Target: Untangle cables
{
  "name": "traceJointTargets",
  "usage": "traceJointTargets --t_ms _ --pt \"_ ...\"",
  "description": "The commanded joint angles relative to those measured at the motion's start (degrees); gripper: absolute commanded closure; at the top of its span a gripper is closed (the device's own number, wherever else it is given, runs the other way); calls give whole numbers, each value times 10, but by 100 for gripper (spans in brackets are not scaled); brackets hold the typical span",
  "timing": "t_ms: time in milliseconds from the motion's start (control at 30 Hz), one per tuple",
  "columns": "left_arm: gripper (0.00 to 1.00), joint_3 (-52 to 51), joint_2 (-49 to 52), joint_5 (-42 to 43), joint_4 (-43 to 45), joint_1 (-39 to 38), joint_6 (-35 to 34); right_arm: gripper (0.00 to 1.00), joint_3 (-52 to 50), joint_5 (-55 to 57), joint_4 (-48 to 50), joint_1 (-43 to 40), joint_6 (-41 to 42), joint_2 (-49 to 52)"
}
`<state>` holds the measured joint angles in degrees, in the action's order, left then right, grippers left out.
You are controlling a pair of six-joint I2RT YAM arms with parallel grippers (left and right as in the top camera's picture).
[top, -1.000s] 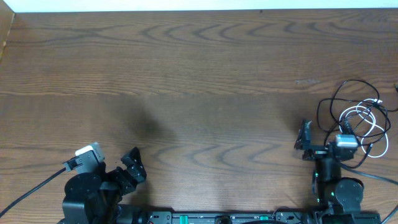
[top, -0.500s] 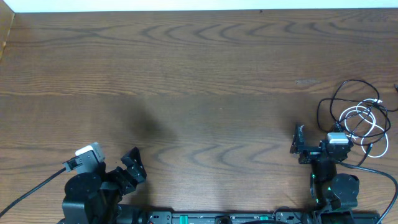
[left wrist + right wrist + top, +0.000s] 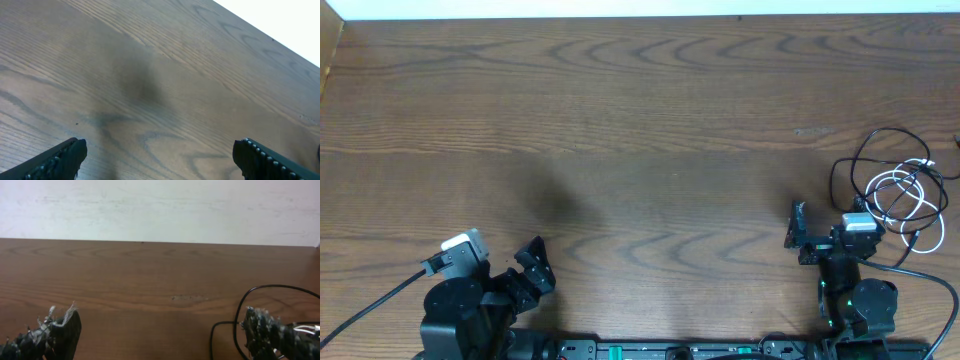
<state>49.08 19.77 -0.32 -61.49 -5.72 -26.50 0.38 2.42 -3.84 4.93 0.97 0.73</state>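
Observation:
The black cable [image 3: 868, 160] and the white cable [image 3: 910, 192] lie tangled in loose loops at the table's right edge. My right gripper [image 3: 828, 222] is open and empty, just left of the tangle, with its right finger close to the loops. In the right wrist view the open gripper [image 3: 160, 337] shows bare wood between its fingers, and a black cable loop [image 3: 243, 305] curves beside the right finger. My left gripper [image 3: 532, 268] sits at the front left, far from the cables. It is open and empty, as the left wrist view [image 3: 160, 160] shows.
The wooden table [image 3: 640, 130] runs to a white wall at the back. The arm bases stand at the front edge. A thicker black robot wire [image 3: 370, 305] trails off at the front left.
My right gripper has shifted a little to the left and turned slightly. The left arm and the cables have not moved.

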Motion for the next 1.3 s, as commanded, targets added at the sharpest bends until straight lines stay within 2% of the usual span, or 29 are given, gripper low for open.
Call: traceJointTargets --t_ms 0,1267 --pt "2 -4 -2 -3 0 2 12 1 -1 -7 -3 -3 -8 -4" --pt "2 -5 -2 -10 -23 2 19 1 -1 -7 -3 -3 -8 -4"
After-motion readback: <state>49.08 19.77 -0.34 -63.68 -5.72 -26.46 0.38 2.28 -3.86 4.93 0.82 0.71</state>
